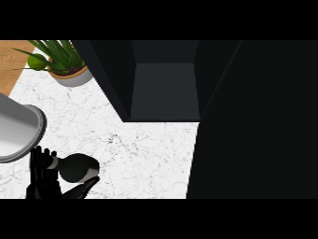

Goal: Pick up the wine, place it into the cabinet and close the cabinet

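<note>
step: grasping the wine (79, 169); no lift yet, by my reading.
wine: on the counter (141, 149), well left of the cabinet (165, 91) and nearer the robot.
left hand (43, 175): wide, fingers straight on the wine's side away from the cabinet, thumb below it.
axis: foreshortened, seemingly near upright; pale neck end points away from the cabinet.
next: close round it, lift, carry into the open cabinet.

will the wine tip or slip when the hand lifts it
The wine seems to stand upright on a small base, so probably tippy if nudged. Its dark rounded body looks smooth, so likely slippery for the left hand beside it.
</note>
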### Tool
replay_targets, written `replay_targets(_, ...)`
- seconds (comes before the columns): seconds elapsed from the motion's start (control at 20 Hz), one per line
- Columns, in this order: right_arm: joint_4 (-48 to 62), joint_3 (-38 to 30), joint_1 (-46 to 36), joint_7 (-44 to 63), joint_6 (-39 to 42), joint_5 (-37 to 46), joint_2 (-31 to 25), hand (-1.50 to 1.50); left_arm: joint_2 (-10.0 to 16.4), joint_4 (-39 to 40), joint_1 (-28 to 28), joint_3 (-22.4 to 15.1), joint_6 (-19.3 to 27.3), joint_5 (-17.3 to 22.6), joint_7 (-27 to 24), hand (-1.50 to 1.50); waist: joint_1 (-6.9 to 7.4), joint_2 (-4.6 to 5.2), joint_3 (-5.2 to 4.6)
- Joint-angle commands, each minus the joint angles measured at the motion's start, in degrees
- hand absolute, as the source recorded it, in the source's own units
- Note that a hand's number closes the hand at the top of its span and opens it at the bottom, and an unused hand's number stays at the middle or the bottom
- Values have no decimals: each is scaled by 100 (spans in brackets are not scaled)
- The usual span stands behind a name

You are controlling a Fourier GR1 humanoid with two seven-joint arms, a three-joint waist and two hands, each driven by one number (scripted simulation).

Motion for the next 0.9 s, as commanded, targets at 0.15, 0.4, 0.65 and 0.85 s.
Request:
replay_targets(0.15,-974,-124,143,471,65,-224,-117,-150,149,601,-363,397,-429,186,-56,-150,-9,-2,0)
replay_targets(0.4,-878,103,-52,592,-108,88,39,-150,-154,837,-292,326,-589,173,-422,-150,6,-3,-2)
replay_targets(0.65,-420,-151,225,-128,138,-145,83,-150,-288,1336,-757,482,-677,183,-619,-150,3,5,2)
replay_targets(0.85,-1083,-115,340,381,129,-289,-82,-150,-364,1603,-902,406,-1027,175,-908,150,-41,-3,0)
